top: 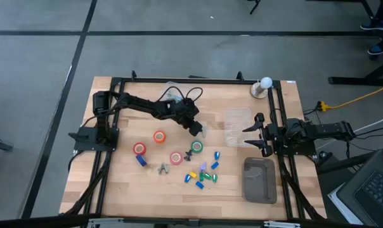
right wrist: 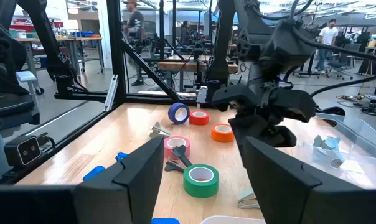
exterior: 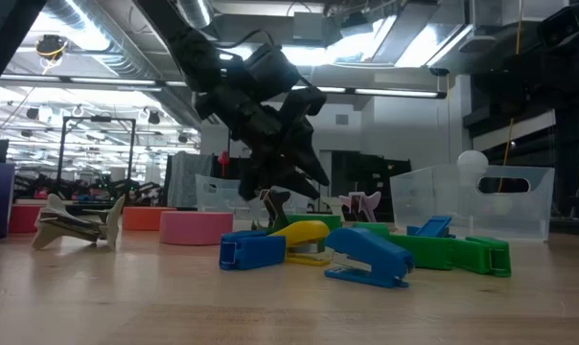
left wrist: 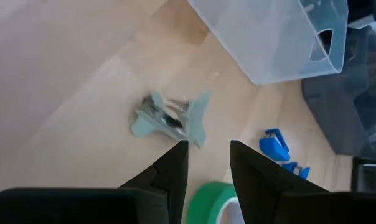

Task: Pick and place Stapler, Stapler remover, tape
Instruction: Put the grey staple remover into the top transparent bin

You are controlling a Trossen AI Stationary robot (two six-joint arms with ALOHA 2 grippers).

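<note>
left gripper point(top: 196, 130) hovered just above pale staple remover point(left wrist: 170, 118), beside green tape point(top: 197, 147), fingers open, empty. right gripper point(top: 252, 134) waited near clear bin point(top: 237, 119), fingers open. risk: descent off-centre, fingers nudge remover or catch green tape instead.

Five tape rolls point(top: 159, 137); about eight small staplers point(top: 203, 176); three visible staple removers point(top: 162, 168); two clear bins point(top: 237, 118).

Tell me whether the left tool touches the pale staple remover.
Apart. Left wrist view shows bare wood between the left tool and the staple remover.
</note>
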